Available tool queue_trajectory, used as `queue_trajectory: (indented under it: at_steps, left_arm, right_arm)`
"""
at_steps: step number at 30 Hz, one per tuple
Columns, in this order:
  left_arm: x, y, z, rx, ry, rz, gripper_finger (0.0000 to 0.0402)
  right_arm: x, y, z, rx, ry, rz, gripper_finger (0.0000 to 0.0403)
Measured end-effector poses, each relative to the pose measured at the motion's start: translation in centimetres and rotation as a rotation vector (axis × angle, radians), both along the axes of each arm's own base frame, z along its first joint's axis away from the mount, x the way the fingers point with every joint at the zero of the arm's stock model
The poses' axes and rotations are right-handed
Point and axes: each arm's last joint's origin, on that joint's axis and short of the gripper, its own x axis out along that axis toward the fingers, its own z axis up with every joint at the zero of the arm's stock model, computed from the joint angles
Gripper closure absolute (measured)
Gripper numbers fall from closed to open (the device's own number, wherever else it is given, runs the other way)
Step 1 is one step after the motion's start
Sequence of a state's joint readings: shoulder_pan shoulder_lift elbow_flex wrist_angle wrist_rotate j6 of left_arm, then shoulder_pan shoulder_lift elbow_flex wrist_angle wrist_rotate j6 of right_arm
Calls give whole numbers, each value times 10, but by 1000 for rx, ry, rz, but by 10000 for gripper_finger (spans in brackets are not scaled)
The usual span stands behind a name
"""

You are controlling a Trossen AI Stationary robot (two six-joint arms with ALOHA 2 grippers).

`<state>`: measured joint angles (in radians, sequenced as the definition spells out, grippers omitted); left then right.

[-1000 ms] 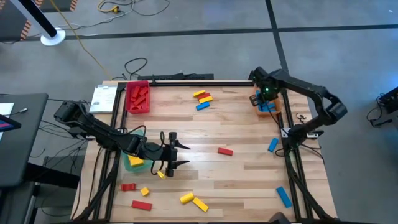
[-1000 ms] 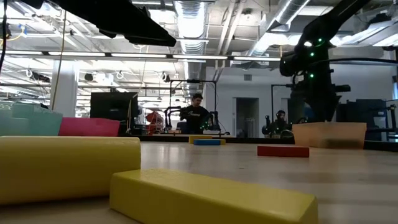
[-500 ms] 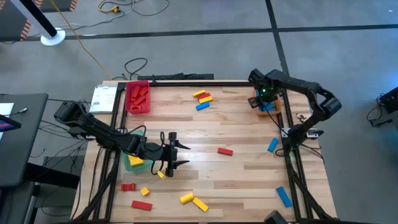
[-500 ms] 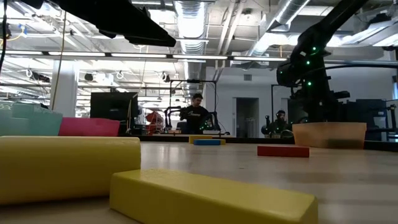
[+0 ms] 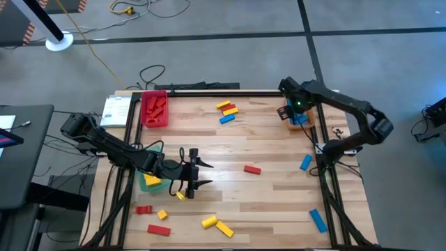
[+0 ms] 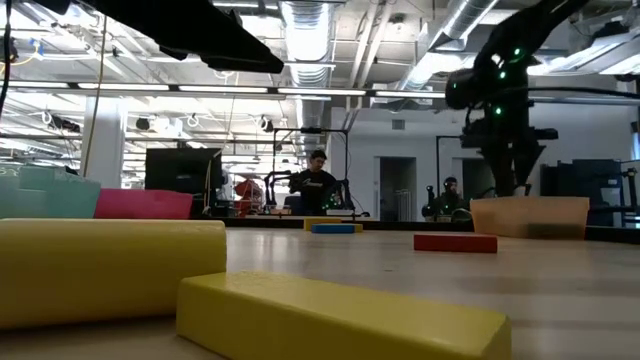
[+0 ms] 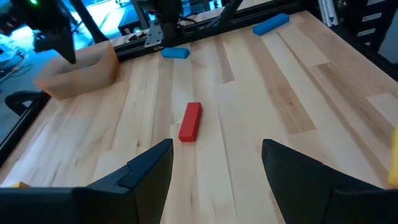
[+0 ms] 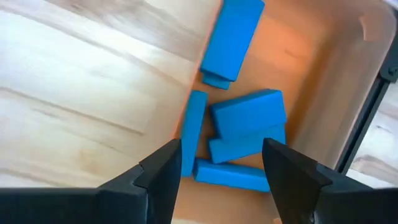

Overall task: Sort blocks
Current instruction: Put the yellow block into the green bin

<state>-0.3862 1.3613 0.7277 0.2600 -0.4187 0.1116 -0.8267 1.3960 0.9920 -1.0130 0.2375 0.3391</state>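
Note:
Red, yellow and blue blocks lie scattered on the wooden table. My right gripper hangs open, pointing down over the orange tray at the far right. Several blue blocks lie in that tray, and one blue block rests on another by its wall. In the low view the right gripper stands just above the tray's wall. My left gripper waits open at mid-left, above the table. A red block lies on the table ahead of the left gripper.
A red tray with red blocks stands at the far left. A green tray with yellow blocks sits under my left arm. Loose blocks lie at the far middle, near left, near middle and right.
My right gripper has risen out of the orange tray and now hangs clear above its wall. The left arm has kept still.

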Motion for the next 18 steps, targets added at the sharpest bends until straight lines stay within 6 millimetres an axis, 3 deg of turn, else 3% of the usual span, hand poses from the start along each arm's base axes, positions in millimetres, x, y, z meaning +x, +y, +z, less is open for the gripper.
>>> queue_trajectory:
  at_steps: [9,18]
  left_arm:
    - [0,-2,-1,-15,14,-58,162]
    - [-3,-2,-7,-44,80,-82,162]
  right_arm:
    - [10,47,36,-105,-138,182,168]
    - [23,109,57,-17,-337,504,168]
